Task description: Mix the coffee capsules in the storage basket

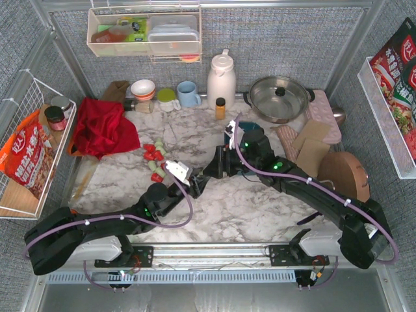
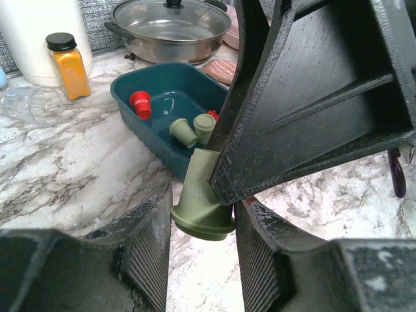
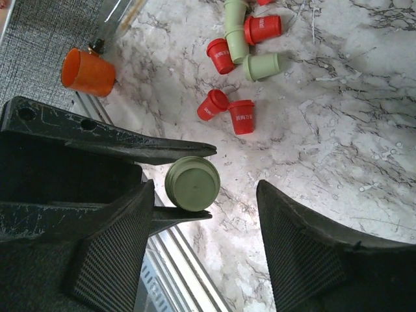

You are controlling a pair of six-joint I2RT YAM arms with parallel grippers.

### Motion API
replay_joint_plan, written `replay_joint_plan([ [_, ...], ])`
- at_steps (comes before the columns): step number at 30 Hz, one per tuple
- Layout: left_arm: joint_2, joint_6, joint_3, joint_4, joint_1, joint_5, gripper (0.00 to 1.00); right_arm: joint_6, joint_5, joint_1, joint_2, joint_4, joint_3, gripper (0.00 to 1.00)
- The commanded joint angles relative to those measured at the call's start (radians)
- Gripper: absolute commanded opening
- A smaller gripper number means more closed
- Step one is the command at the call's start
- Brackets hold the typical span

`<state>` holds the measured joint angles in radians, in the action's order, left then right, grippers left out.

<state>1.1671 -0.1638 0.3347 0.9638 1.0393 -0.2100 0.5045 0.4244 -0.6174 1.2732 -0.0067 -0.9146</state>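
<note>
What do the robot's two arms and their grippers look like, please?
Both the left arm and the right arm are matte black with rounded links, white base housings, small green lights, and a purple cable running along each. The left gripper and the right gripper each have two broad black fingers with ribbed inner pads.

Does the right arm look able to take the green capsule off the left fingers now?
Probably yes: the right fingers stand open either side of the green capsule pinched by the left fingers, nothing between.
</note>
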Motion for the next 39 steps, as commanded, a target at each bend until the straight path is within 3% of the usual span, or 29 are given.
replay_joint_plan([
  [1, -0.010, 0.018, 0.006, 0.069, 0.002, 0.010, 0.33, 0.029, 0.027, -0.005, 0.006, 0.054, 0.006, 0.66],
  [9, -0.023, 0.021, 0.004, 0.068, 0.004, 0.007, 0.34, 0.052, 0.047, -0.006, 0.017, 0.067, 0.011, 0.50],
  [15, -0.026, 0.015, 0.001, 0.066, 0.004, -0.002, 0.38, 0.064, 0.050, -0.007, 0.021, 0.062, 0.011, 0.28],
  [18, -0.027, 0.005, 0.003, 0.059, 0.005, -0.024, 0.52, 0.066, 0.043, -0.005, 0.023, 0.063, 0.013, 0.23],
  [20, -0.030, -0.007, 0.006, 0.046, 0.004, -0.066, 0.69, 0.065, 0.033, -0.005, 0.026, 0.060, 0.012, 0.20],
  [22, -0.042, -0.017, 0.000, 0.029, 0.004, -0.112, 0.96, 0.059, 0.006, -0.004, 0.024, 0.051, 0.011, 0.17],
  [27, -0.123, -0.053, -0.046, -0.020, 0.005, -0.175, 0.99, -0.025, -0.187, 0.023, 0.012, -0.022, -0.011, 0.15],
  [30, -0.205, -0.126, -0.053, -0.187, 0.004, -0.280, 0.99, -0.135, -0.428, 0.048, 0.004, -0.081, -0.025, 0.15],
  [34, -0.301, -0.288, -0.029, -0.536, 0.002, -0.486, 0.99, -0.282, -0.729, 0.084, 0.027, -0.054, -0.015, 0.19],
  [37, -0.331, -0.461, -0.009, -0.797, -0.003, -0.597, 0.99, -0.319, -0.784, 0.136, 0.085, -0.037, -0.030, 0.27],
  [39, -0.337, -0.556, -0.001, -0.925, -0.019, -0.619, 0.99, -0.306, -0.752, 0.166, 0.129, -0.044, -0.053, 0.39],
])
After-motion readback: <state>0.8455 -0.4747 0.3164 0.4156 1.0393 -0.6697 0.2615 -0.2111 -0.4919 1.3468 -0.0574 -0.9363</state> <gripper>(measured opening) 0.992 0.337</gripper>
